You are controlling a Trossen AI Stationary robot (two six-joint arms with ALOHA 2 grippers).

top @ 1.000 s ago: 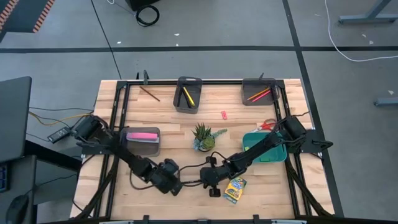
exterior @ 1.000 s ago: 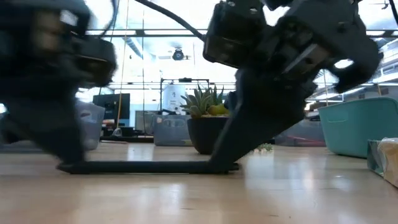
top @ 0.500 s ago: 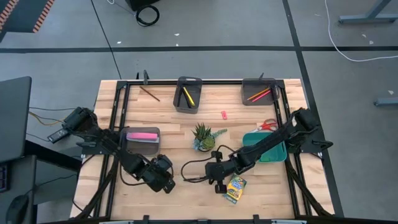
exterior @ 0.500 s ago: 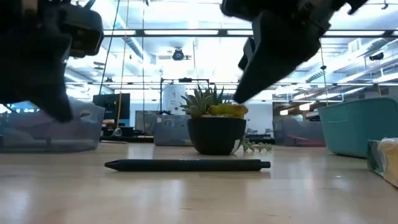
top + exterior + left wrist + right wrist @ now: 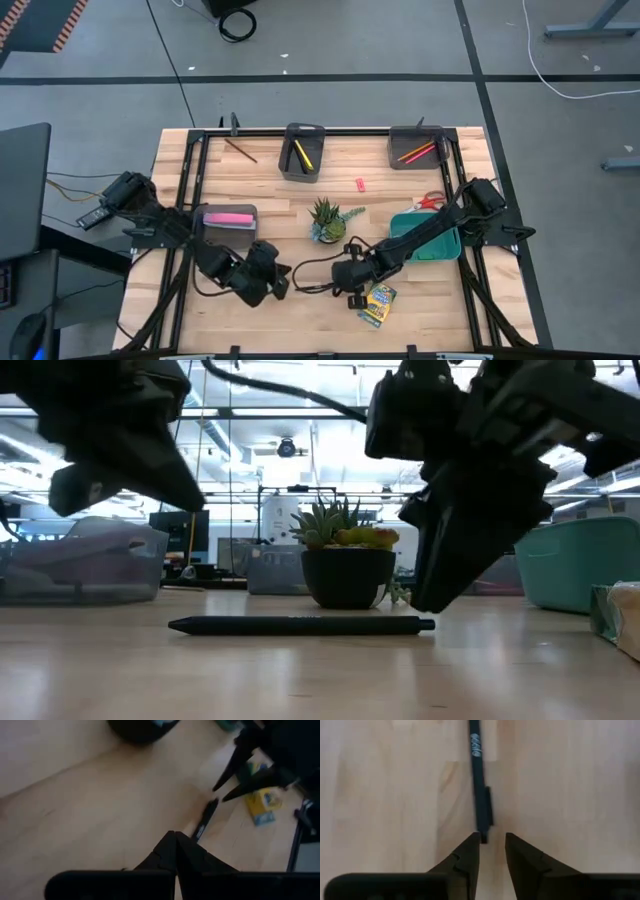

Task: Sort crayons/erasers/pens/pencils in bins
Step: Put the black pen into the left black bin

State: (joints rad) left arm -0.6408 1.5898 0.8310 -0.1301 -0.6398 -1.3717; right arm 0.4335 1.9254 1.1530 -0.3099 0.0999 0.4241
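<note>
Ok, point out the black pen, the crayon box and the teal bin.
black pen [image 5: 300, 625], low view, middle of its barrel.
crayon box [image 5: 378, 304], high view, centre of its printed face.
teal bin [image 5: 580, 565], low view, its side wall.

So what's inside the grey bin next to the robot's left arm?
A long pink bar lies inside that grey bin. The top view shows nothing else in it, though anything beneath the bar would be hidden.

Bright, even overhead light; left wrist view blurred.

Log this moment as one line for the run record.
black pen: lying flat on table, unheld | right gripper: open, at pen's end | left gripper: shut, empty, near other end | crayon box: unsorted
</note>
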